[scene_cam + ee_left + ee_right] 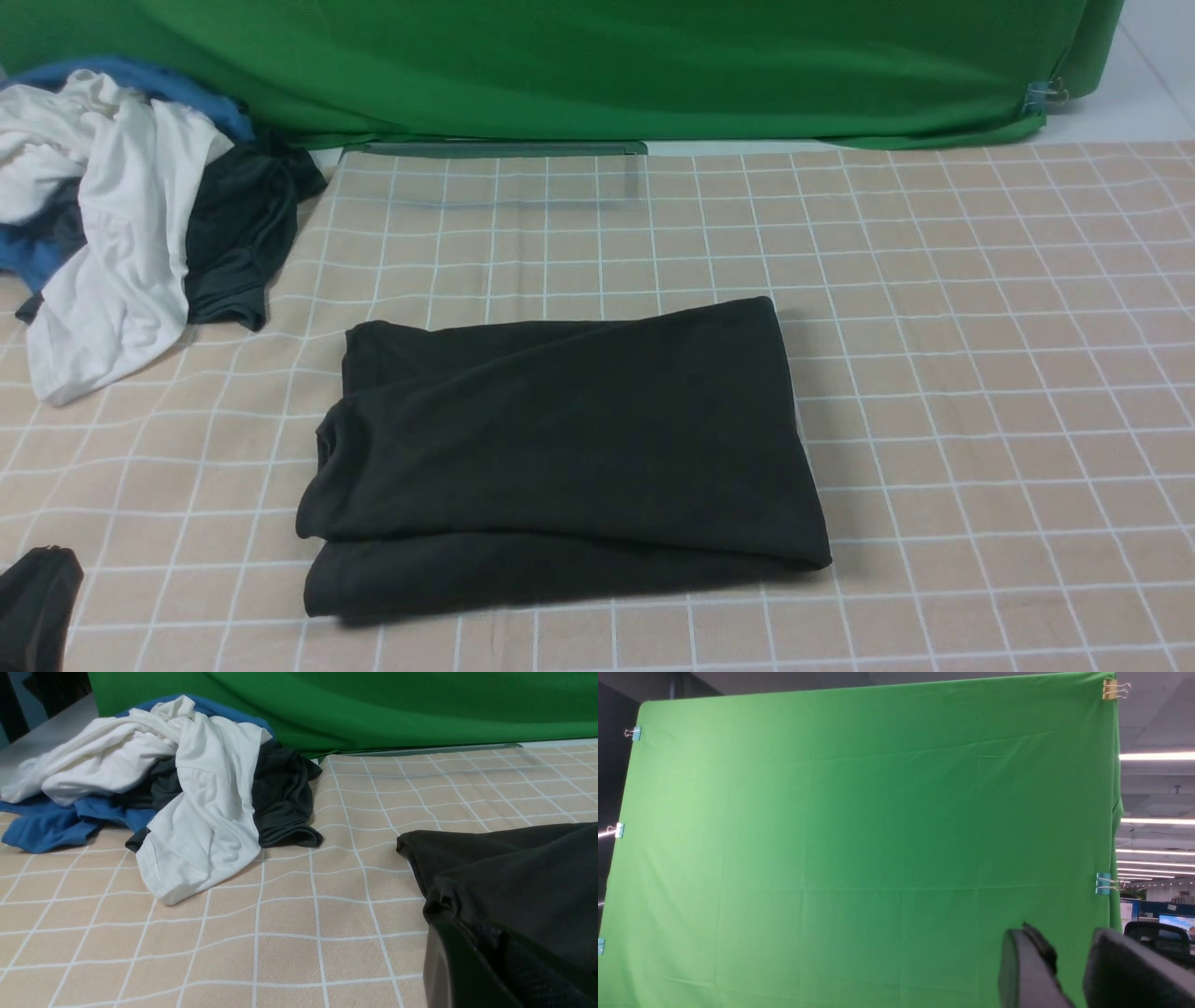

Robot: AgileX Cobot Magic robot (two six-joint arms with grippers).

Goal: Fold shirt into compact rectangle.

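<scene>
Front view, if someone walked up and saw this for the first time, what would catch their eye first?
Probably the black shirt, folded into a rough rectangle in the middle of the beige checked tablecloth. Next, the heap of white, blue and dark garments at the far left corner, and the bright green backdrop hanging behind the table. Neither arm touches the shirt; the right gripper points up at the backdrop, away from the table.

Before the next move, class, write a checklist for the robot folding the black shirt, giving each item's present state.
1. Shirt folded to a rectangle: ok, though its left edges lie uneven.
2. Shirt apart from the clothes heap: ok.
3. Right pincer empty: ok, fingers apart, facing the green backdrop.
4. Left pincer open or shut: shut.
5. Shirt wholly on the checked cloth: ok.
</scene>
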